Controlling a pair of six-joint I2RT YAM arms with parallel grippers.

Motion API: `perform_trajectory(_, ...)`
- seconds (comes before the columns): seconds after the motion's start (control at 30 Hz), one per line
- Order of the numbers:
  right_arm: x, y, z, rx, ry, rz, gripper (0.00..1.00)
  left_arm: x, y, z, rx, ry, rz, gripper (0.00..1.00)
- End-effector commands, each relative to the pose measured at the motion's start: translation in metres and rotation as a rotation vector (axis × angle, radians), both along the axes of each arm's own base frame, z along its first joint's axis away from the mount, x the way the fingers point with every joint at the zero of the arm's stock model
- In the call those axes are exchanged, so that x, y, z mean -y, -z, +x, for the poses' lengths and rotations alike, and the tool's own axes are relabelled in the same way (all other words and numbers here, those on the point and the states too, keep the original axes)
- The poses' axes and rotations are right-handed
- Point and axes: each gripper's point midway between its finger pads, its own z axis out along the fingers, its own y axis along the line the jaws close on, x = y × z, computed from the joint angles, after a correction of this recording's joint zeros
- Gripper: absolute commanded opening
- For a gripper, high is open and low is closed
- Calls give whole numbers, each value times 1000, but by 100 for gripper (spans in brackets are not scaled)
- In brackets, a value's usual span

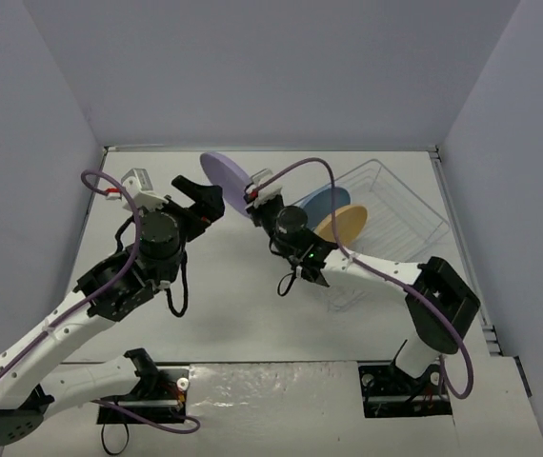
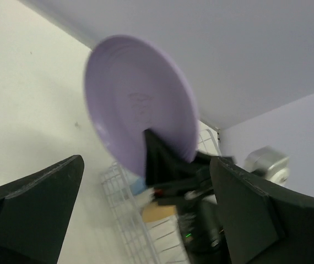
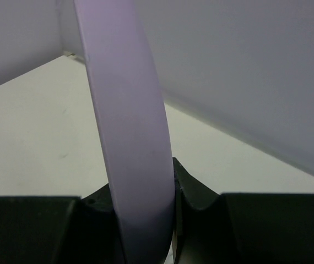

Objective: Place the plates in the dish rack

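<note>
Grey walls box in the white table [image 1: 233, 324], where the light purple plate [image 1: 226, 175] stands on edge in the air over the far middle, its lower rim pinched by the closed right claw [image 1: 258, 195]. Just left of it the left claw [image 1: 200, 200] gapes wide, holding nothing. The blue plate [image 1: 321, 202] and orange-yellow plate [image 1: 346, 225] stand in the clear dish rack [image 1: 410, 205] at the right. Best to back the left claw clear, then carry the purple plate upright to a free slot and lower it edge-first, since the thin rim grip could slip.
</note>
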Motion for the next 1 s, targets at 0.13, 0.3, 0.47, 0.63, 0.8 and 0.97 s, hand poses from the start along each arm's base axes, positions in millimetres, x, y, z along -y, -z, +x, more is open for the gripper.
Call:
perform_trajectory(0.13,110,-204,22,376,18,-54,0,-38,15,-6,-5,-54,275,97)
perform_trajectory(0.3,177,-173,31,429,-181,-690,0,-52,64,16,-114,-132,371,97)
perform_trajectory(0.47,237,-122,-2,260,-273,-1159,0,-76,103,53,-226,-179,342,97)
perform_trajectory(0.63,281,-113,-32,154,-216,-1370,0,-95,113,72,-255,-216,383,97)
perform_trajectory(0.8,312,-101,-62,25,-180,-1467,0,-117,123,71,-301,-302,450,97)
perform_trajectory(0.97,330,-84,-80,-52,-217,-1583,0,-125,129,71,-317,-324,448,97)
